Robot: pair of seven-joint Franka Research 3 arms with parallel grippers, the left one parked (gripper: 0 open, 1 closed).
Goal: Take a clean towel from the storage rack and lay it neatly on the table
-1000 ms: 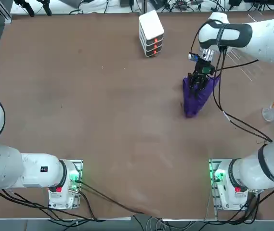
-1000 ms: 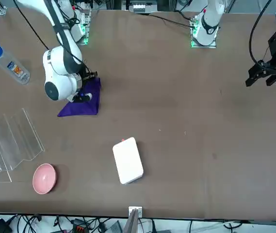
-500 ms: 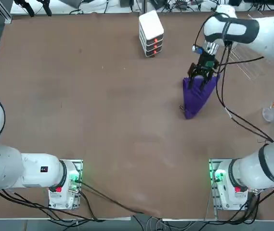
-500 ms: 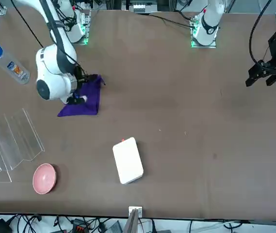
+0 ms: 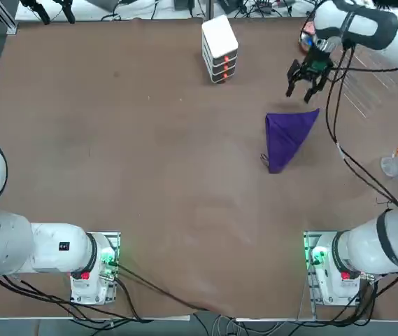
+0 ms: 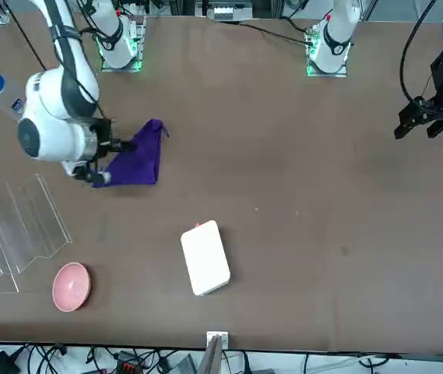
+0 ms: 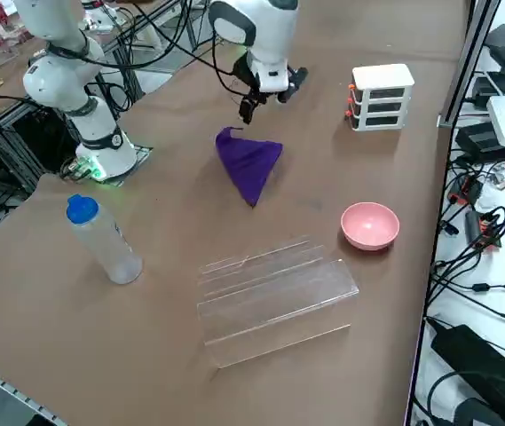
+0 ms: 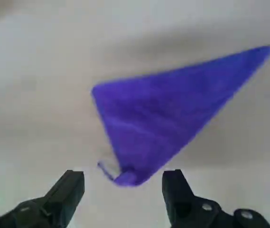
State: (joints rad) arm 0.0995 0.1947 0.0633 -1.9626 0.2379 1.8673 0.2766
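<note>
Right side view, nearest item first: a clear bottle with a blue cap (image 7: 101, 240) stands on the worktop (image 7: 74, 355) at the near left. Beside it, toward the centre, sits the storage rack (image 7: 274, 297), transparent and empty. This view shows both plainly; the top view catches only the bottle's edge and faint bars of the rack (image 5: 366, 91) at the right margin.

A pink bowl (image 7: 370, 224) rests just beyond the rack. It appears also in the front view (image 6: 71, 286), and partly from overhead.

The towel (image 7: 249, 166) lies flat on the worktop past the rack, folded into a triangular shape, apart from every other item. From overhead the towel (image 5: 287, 136) has its broad edge toward the far side of the worktop and tapers to a narrow tip toward the robot's base; its long axis runs diagonally, far-right to near-left.

The right hand (image 5: 308, 78) hangs above the worktop beyond the towel's broad edge, clear of the cloth. The wrist view shows the fingers (image 8: 68, 192) spread wide with nothing between them and the towel (image 8: 168, 123) lying below.

Farthest, a white stacked box with orange marks (image 7: 382, 97) stands near the far edge.
</note>
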